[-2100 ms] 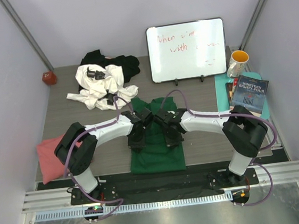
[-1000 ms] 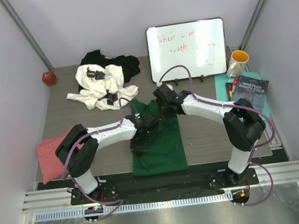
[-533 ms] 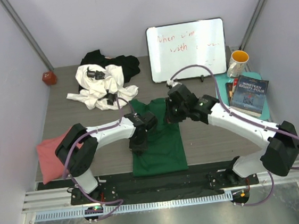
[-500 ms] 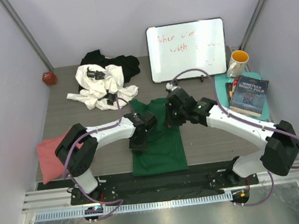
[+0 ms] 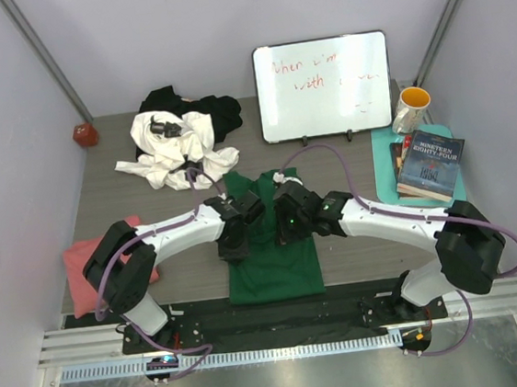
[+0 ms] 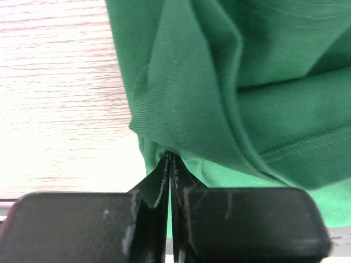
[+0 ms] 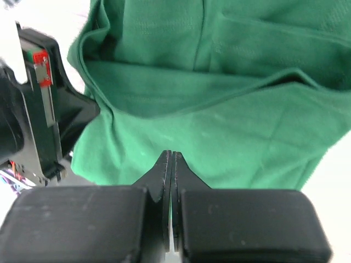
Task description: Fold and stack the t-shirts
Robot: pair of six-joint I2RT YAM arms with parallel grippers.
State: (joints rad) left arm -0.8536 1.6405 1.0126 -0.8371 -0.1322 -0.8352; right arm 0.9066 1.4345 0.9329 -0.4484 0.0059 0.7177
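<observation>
Dark green t-shirt lay at the near middle of the table, between the two arms, as a narrow lengthwise strip whose near hem reached the table's front edge. Its sides appeared to be turned in, with layered folds showing in both wrist views.

The left gripper was clenched on the shirt's left folded edge, where the cloth gathered into the fingertips. The right gripper was closed with nothing visible between its fingers. Its tips were over the green cloth, but contact could not be confirmed.

The white t-shirt and black t-shirt lay heaped together at the far left, unfolded. The salmon pink t-shirt lay at the near left edge.

Assessment: the first shirt was in mid-fold and stacking had not yet begun. The next move likely calls for a hold on both corners of one end, carried evenly over the other end so that the layers do not slip.
</observation>
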